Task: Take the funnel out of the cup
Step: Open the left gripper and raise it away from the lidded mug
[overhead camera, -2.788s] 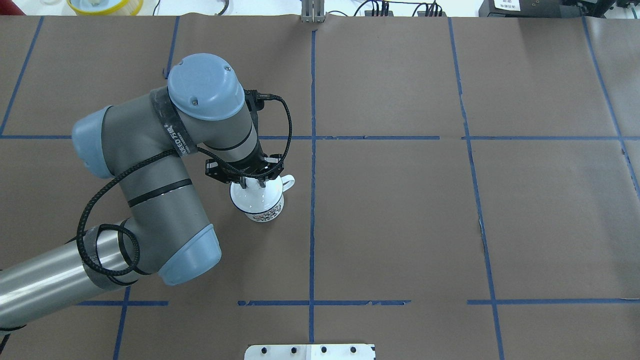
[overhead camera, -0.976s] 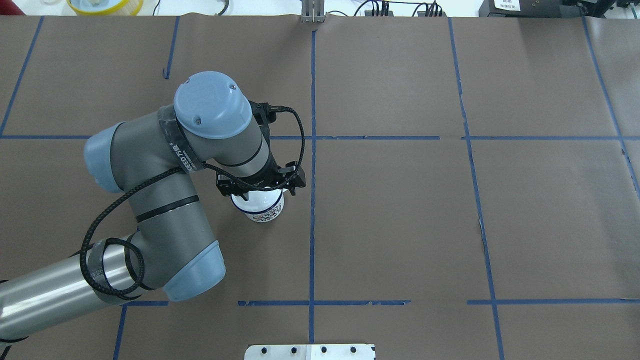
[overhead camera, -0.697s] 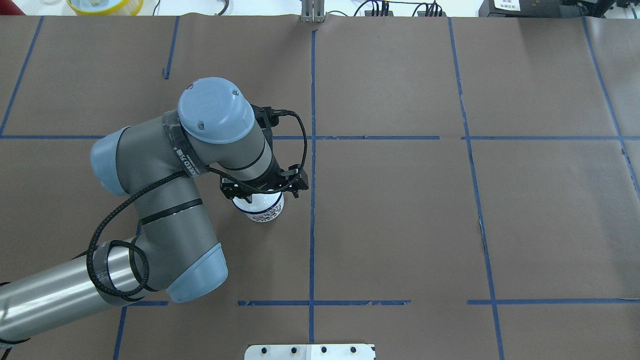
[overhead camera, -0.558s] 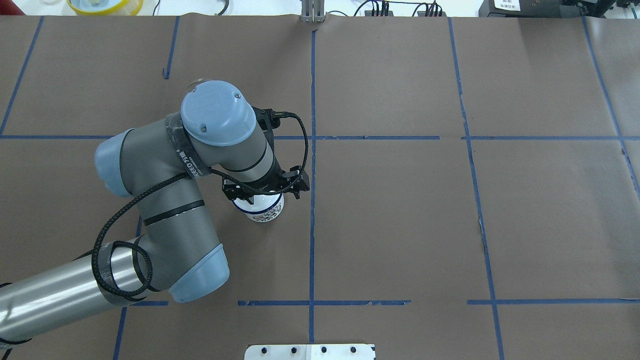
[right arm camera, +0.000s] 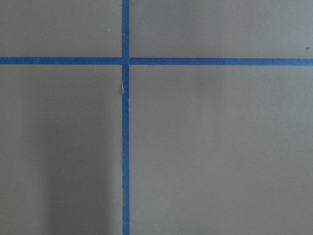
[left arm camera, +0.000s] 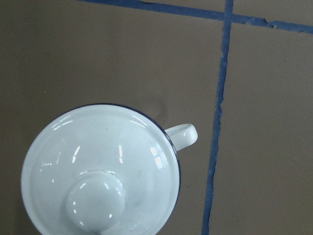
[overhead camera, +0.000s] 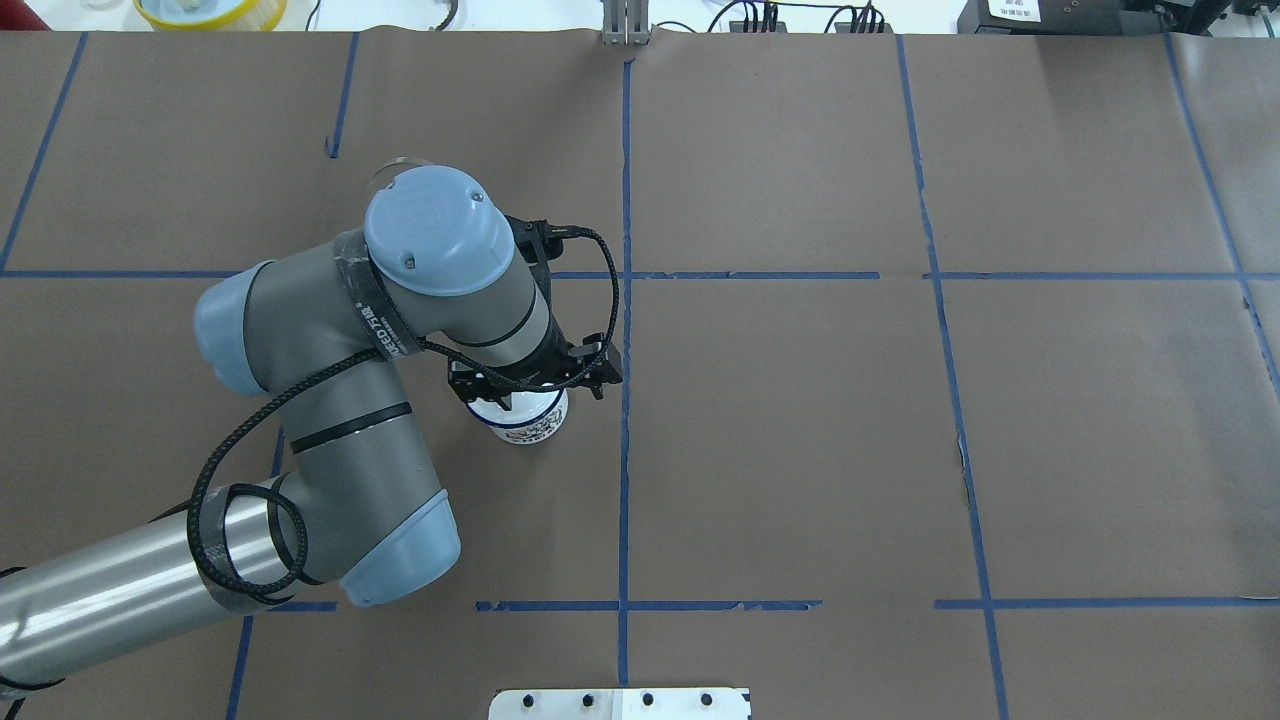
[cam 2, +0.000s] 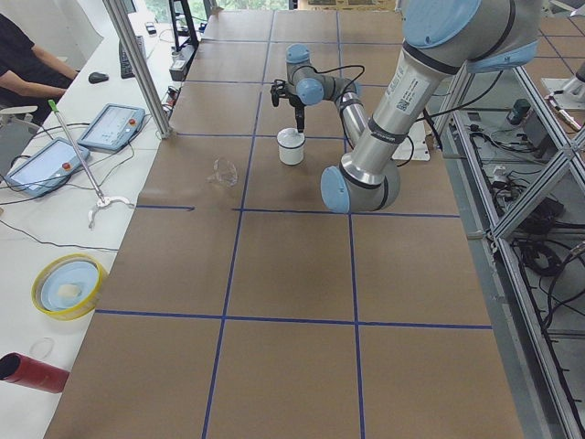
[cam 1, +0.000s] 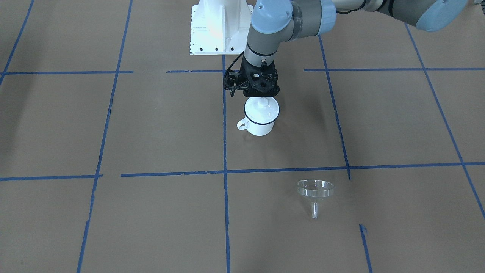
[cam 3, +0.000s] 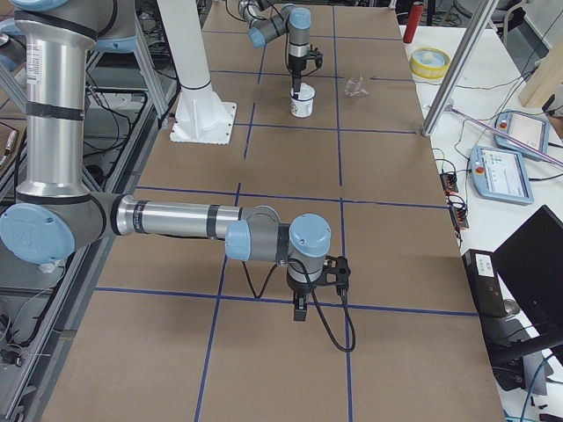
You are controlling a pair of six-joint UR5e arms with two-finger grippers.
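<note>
The cup (cam 1: 259, 123), a white mug with a dark blue rim, stands on the brown paper with a white domed lid (cam 1: 262, 108) on it. It also shows in the overhead view (overhead camera: 525, 425) and the left wrist view (left arm camera: 183, 134). The clear funnel (cam 1: 315, 189) stands on the table by itself, well apart from the cup; in the overhead view only its rim (overhead camera: 395, 165) shows behind the arm. My left gripper (cam 1: 261, 94) hovers just above the lid's knob, looks open and holds nothing. My right gripper (cam 3: 299, 312) hangs over bare paper far away; it is open and holds nothing.
The white base plate (cam 1: 212, 34) is at the robot's side of the table. A yellow bowl (cam 2: 66, 285) and a red cylinder (cam 2: 32, 373) lie off the paper at the far edge. Tablets (cam 2: 111, 125) and an operator sit beyond that.
My left arm has shifted right from the lid's knob. The lid stays on the cup. The cup's handle is now hidden under the gripper in the overhead view.
</note>
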